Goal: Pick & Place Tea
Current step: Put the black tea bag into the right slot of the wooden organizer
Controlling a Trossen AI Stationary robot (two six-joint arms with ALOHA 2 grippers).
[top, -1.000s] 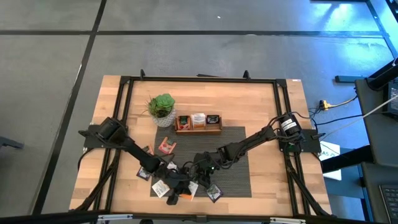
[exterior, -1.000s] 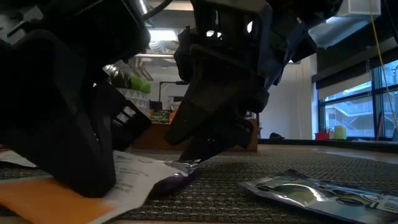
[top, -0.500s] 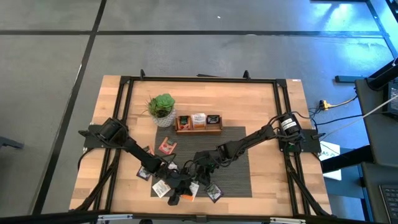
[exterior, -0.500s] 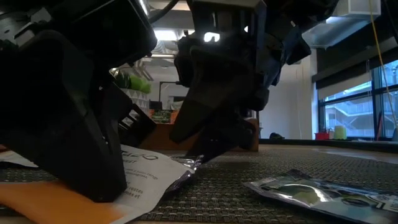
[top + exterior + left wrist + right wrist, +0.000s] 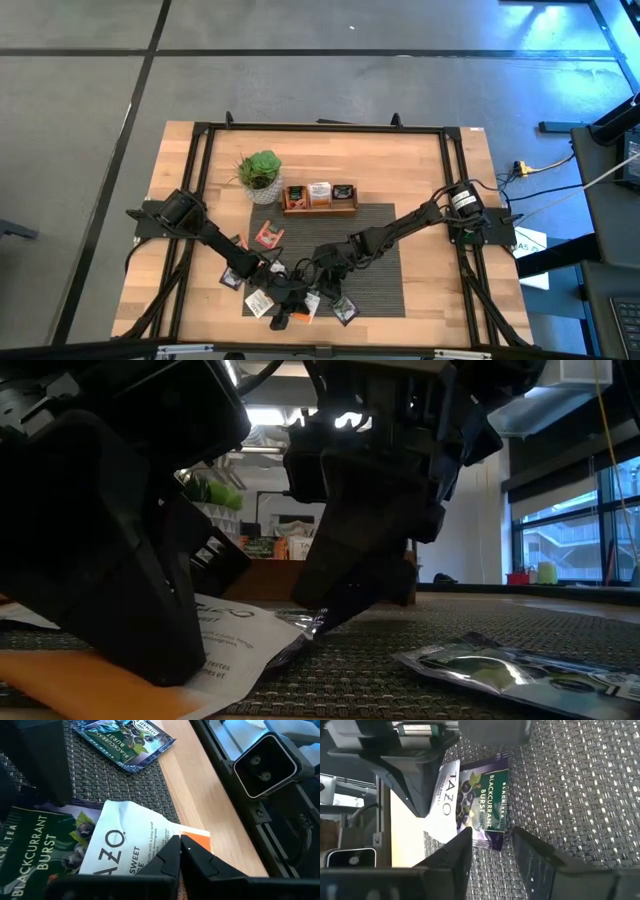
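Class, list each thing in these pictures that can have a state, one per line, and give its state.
Left gripper: shut, tips down on the white sachet.
Right gripper: open, fingers astride the Blackcurrant Burst sachet's edge, not clamped.
White sachet: flat, overlapping the Blackcurrant Burst sachet.
Blackcurrant Burst sachet: flat on the mat.
Wooden tray: sachets in all three compartments.
Potted plant: upright.

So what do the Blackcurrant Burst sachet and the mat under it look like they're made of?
Blackcurrant Burst sachet: looks like glossy printed foil or plastic film, judging by its shiny, crinkled sealed edge. Mat: looks like dark grey woven vinyl or similar synthetic, matte, with a visible basket-weave texture. Neither can be confirmed by sight.
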